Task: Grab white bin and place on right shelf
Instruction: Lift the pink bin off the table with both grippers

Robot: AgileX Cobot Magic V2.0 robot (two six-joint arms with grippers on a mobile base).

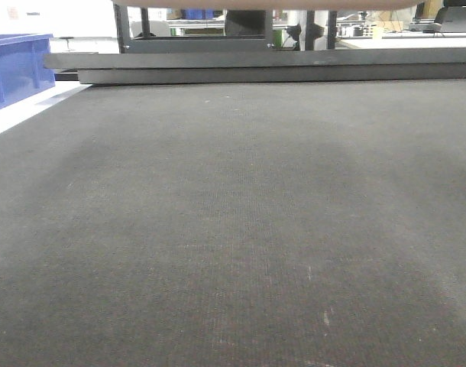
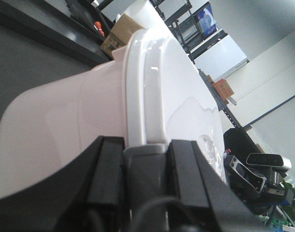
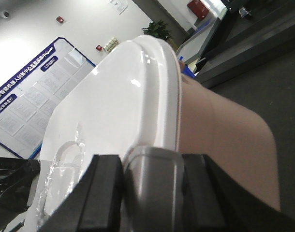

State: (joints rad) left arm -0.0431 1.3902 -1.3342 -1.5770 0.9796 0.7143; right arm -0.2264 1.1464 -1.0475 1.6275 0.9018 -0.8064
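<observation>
A dark, finely textured surface (image 1: 233,229) fills most of the front view, with a blue bin (image 1: 15,65) at the upper left of the frame and dark rails (image 1: 279,67) laid across the far edge. Along the very top edge a pale pinkish strip is seen, apparently the underside of the white bin (image 1: 263,4), raised clear of the surface. In the left wrist view the bin's pale side and glossy white lid (image 2: 186,106) are shown tilted across the frame centre. At the bottom centre, the left end effector (image 2: 146,145) is clamped on a grey clasp (image 2: 145,164) at the lid's rim, with a black finger (image 2: 106,169) pressed to either side. In the right wrist view the right end effector (image 3: 150,157) is likewise closed on a grey clasp at the bin's rim. A blue-edged white notice board (image 3: 31,96) is seen at the left of that frame.
</observation>
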